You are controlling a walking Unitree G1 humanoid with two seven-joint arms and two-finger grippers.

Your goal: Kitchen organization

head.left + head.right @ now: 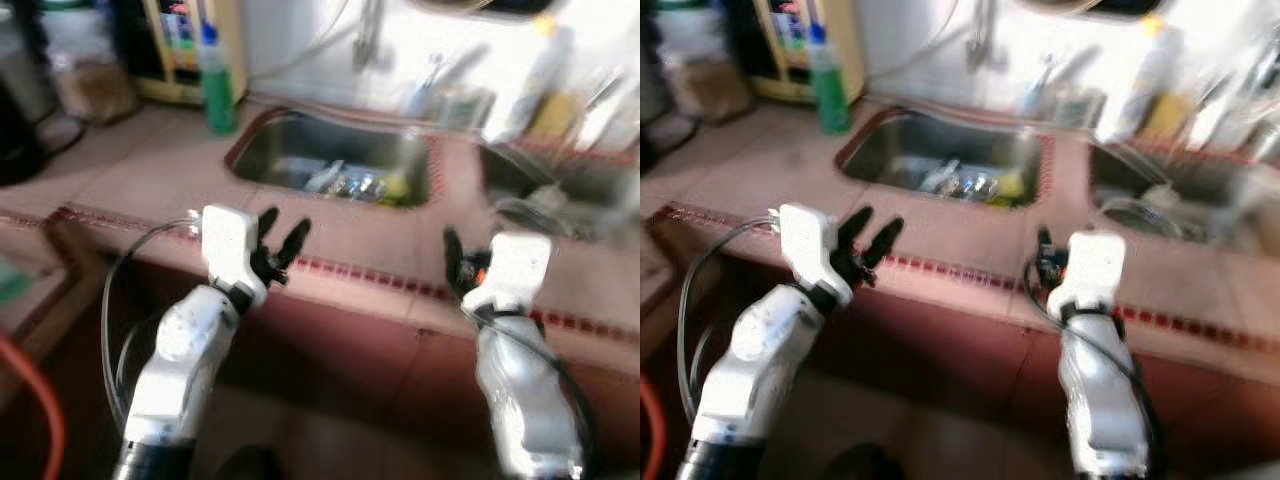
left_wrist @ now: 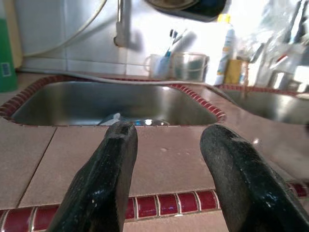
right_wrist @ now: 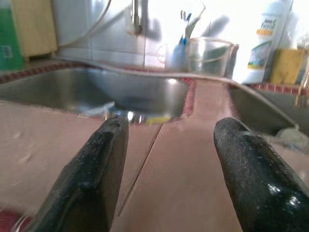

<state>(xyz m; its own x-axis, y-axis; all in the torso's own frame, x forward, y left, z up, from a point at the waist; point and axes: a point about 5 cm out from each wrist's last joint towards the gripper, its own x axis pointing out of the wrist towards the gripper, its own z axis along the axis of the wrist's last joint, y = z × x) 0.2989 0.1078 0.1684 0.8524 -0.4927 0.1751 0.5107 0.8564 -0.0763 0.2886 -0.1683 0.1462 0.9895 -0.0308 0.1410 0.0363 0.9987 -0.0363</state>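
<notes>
Holding both claws up at the front edge of the tiled desk (image 1: 150, 180), nothing in either one. My left claw (image 1: 282, 236) has its two fingers spread apart, tips poking just over the red trim strip (image 2: 159, 205) along the desk edge, touching nothing. My right claw (image 3: 169, 169) is parted about the same, empty too, floating above the tile between the basins.

Count-wise: two steel sinks set into the desk. The left sink (image 1: 270, 150) has a small pile of stuff in the bottom (image 1: 350, 183) — something shiny, something white, a yellowish bit, too blurry to sort out. The right sink (image 1: 590, 180) has something pale in it I can't make out.

Behind the basins: one green bottle (image 1: 217, 85) on the desk at the left sink's far corner, one faucet (image 2: 121, 24) on the wall, a cup with toothbrushes (image 3: 181, 50), a clear jug (image 3: 210, 55) beside it, a white bottle (image 3: 265, 38) and a yellow sponge (image 3: 286, 65). A thin hose (image 3: 193, 76) runs along the back rim.
</notes>
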